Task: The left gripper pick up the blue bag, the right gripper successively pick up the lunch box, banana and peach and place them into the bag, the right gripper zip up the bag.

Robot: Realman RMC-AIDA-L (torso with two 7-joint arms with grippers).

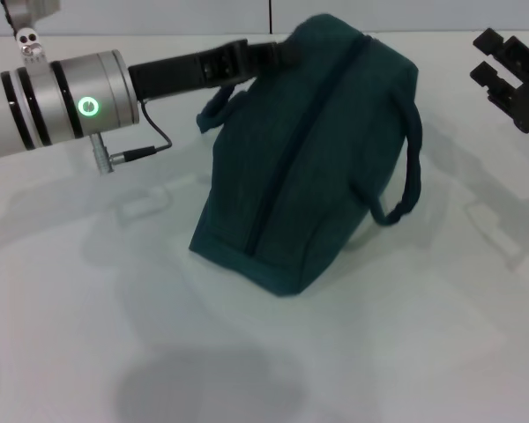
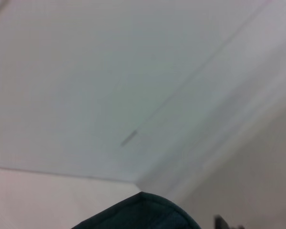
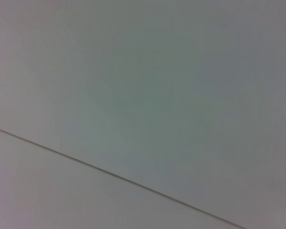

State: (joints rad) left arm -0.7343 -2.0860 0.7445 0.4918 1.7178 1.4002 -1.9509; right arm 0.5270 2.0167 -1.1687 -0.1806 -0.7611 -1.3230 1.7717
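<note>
The blue bag (image 1: 317, 150) stands tilted in the middle of the white table (image 1: 264, 352) in the head view, its zipper line running down the top and looking closed. My left gripper (image 1: 280, 51) reaches in from the left and is shut on the bag's far top end, beside one handle loop (image 1: 216, 110). A corner of the bag (image 2: 143, 212) shows in the left wrist view. My right gripper (image 1: 483, 56) hangs open at the far right, apart from the bag. The lunch box, banana and peach are out of view.
The other handle (image 1: 412, 167) droops down the bag's right side. The left arm's silver wrist (image 1: 70, 97) and its cable (image 1: 145, 145) stretch over the table's left part. The right wrist view holds only a pale surface with a seam (image 3: 109, 174).
</note>
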